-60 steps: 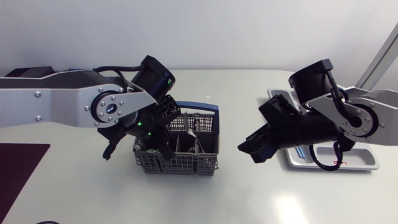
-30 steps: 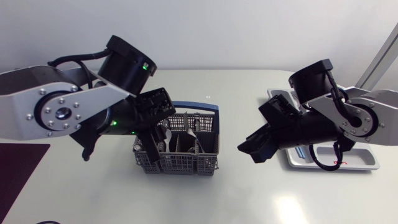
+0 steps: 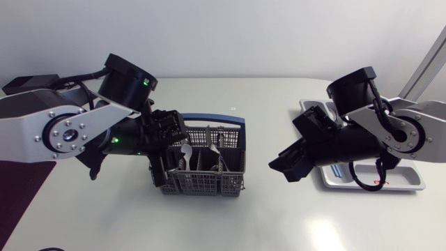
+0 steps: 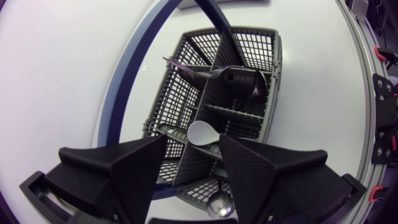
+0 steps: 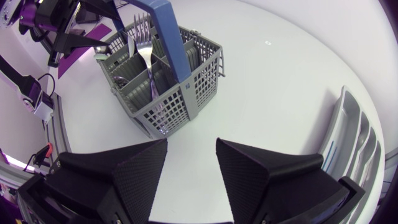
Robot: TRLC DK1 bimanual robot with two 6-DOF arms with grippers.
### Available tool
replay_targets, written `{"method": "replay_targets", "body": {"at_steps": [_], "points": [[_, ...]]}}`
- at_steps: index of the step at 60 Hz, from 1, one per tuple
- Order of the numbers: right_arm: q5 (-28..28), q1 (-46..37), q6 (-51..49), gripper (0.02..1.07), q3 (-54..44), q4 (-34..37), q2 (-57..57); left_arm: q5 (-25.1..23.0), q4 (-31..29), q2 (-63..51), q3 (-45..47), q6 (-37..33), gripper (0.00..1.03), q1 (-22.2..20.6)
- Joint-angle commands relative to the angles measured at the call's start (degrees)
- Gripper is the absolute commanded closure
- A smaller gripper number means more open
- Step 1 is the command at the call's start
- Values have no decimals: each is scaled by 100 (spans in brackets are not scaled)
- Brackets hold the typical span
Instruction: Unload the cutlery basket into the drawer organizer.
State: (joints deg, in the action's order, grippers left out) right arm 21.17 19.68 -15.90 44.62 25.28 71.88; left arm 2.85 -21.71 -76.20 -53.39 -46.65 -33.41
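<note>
My left gripper (image 3: 166, 162) points steeply downward, fingers spread wide apart; my right gripper (image 3: 284, 167) (fingers likewise parted) hangs angled inward and down toward its partner.

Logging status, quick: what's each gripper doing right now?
Left gripper: open, empty, over the basket.
Right gripper: open, empty.

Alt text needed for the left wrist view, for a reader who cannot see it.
The left gripper, fingers open, hangs above a grey cutlery basket on a white table, with the bowl of a spoon showing between its fingertips. The basket has a blue handle, and a dark utensil lies across a compartment farther ahead.
</note>
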Motion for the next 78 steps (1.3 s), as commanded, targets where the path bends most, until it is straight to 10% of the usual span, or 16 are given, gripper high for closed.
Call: {"method": "replay_targets", "body": {"at_steps": [1, 78], "points": [[36, -61, -115, 47, -199, 3, -25, -180, 97, -70, 162, -257, 36, 150], [362, -518, -423, 47, -419, -76, -69, -505, 554, -940, 302, -424, 33, 36]]}}
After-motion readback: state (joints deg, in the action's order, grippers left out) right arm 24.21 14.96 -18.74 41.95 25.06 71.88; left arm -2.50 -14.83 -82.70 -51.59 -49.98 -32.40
